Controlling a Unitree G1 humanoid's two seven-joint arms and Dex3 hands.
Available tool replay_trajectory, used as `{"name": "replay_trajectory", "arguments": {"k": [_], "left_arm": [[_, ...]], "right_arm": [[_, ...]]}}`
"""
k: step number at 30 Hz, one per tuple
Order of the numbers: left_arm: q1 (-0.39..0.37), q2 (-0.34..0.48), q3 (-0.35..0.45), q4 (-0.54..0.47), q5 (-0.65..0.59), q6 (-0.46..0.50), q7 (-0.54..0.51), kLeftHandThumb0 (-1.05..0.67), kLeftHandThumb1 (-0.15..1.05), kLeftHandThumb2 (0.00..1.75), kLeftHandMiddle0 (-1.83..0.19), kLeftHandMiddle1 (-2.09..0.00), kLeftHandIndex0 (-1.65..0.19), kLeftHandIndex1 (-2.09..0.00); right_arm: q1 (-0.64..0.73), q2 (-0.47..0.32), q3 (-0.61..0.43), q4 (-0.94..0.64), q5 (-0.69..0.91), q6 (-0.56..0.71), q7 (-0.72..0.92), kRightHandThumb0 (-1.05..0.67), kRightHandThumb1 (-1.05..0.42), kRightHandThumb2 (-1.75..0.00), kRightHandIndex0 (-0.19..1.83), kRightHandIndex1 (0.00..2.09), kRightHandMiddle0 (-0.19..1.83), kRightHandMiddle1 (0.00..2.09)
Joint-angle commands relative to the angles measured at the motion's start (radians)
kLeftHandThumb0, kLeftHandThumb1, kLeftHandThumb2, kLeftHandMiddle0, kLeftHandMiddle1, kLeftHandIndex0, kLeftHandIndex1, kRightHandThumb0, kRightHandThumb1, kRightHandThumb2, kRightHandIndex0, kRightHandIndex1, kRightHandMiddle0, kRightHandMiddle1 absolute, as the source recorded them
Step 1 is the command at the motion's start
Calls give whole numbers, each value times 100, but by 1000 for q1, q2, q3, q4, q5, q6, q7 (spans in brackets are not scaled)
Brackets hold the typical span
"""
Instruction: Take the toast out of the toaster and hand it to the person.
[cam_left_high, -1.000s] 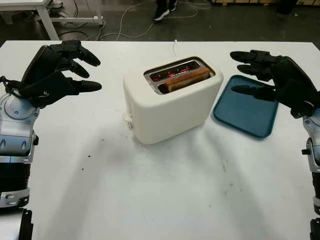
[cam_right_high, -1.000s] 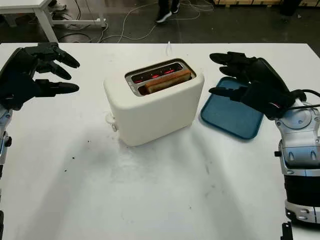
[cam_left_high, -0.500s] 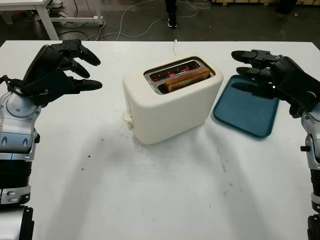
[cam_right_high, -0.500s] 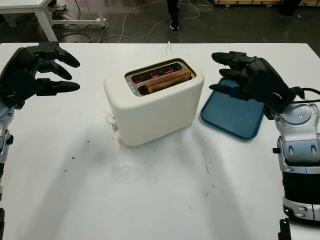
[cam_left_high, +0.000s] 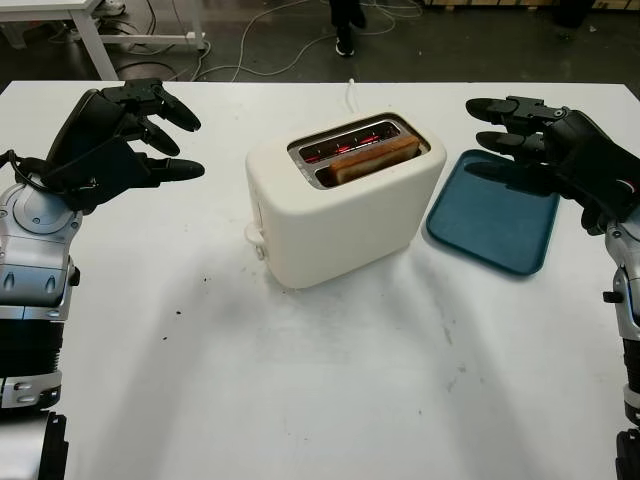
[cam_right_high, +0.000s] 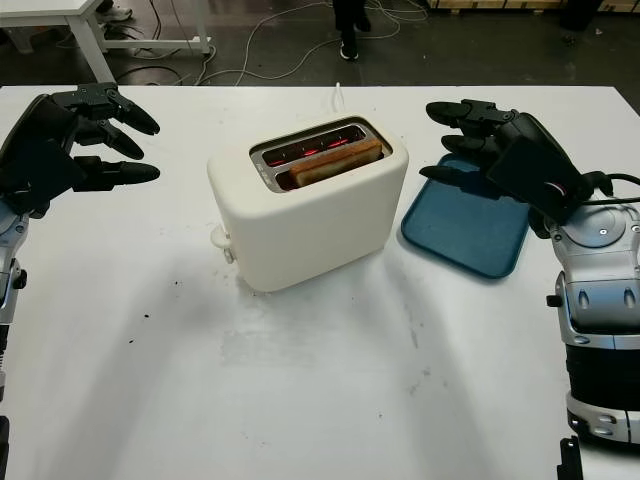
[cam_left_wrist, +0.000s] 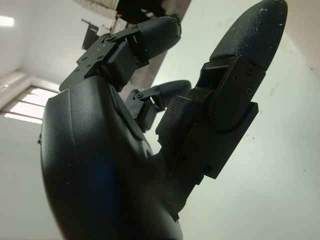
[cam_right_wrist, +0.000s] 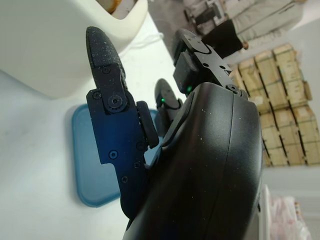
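The toast (cam_left_high: 374, 156) sits in the nearer slot of the cream toaster (cam_left_high: 345, 200), which stands in the middle of the white table (cam_left_high: 300, 380). The upper edge of the slice pokes just above the slot, and the elements in the far slot glow red. The slice runs lengthwise along the toaster, slanting from the near left toward the far right as the robot faces it.

The right robot hand (cam_left_high: 560, 150) hovers open above the blue tray (cam_left_high: 490, 225), just to the right of the toaster, holding nothing, its fingertips pointing in toward the toast's right end. The left robot hand (cam_left_high: 115, 140) hangs open well apart on the other side, also empty, fingers aimed toward the toaster.

The right one looks the nearer of the two, so I'd guess it is better placed to come over and pinch the slice from above. A person's feet (cam_left_high: 345, 20) show on the floor beyond the table's far edge.
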Motion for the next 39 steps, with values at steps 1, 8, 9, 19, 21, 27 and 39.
{"name": "replay_trajectory", "arguments": {"k": [1, 8, 9, 19, 21, 27, 39], "left_arm": [[-1, -2, 2, -1, -1, -15, 6, -105, 72, 0, -64, -112, -56, -108], [-2, 0, -3, -1, 8, -10, 7, -105, 72, 0, -64, -111, -56, -107], [-2, 0, -2, 0, 8, -14, 8, -105, 72, 0, -64, -111, -56, -107], [4, 1, 0, -10, 7, -15, 9, -105, 73, 0, -63, -113, -57, -107], [3, 2, -1, -9, 10, -16, 9, -105, 73, 0, -63, -112, -57, -107], [3, -1, -1, -9, 8, -19, 8, -105, 72, 0, -64, -111, -58, -105], [14, -4, 10, -16, -4, 7, 10, -105, 70, 0, -63, -111, -58, -104]], "right_arm": [[-2, 8, -3, -18, 12, 12, -8, -56, -90, 0, 41, 4, 39, 0], [1, 3, -3, -13, 14, -1, -9, -55, -90, 0, 40, 4, 38, 0], [1, 4, -3, -11, 15, -3, -10, -55, -90, 0, 40, 4, 38, 0], [1, 4, 0, -16, 17, 2, -11, -52, -90, 0, 41, 4, 39, 0], [0, 3, 0, -21, 16, 14, -14, -53, -90, 0, 41, 4, 39, 1], [6, -24, 19, -4, -19, -34, -4, -54, -92, -1, 41, 4, 39, 0], [12, -22, 22, -1, -32, -39, -10, -58, -92, -1, 42, 4, 39, 0]]}}
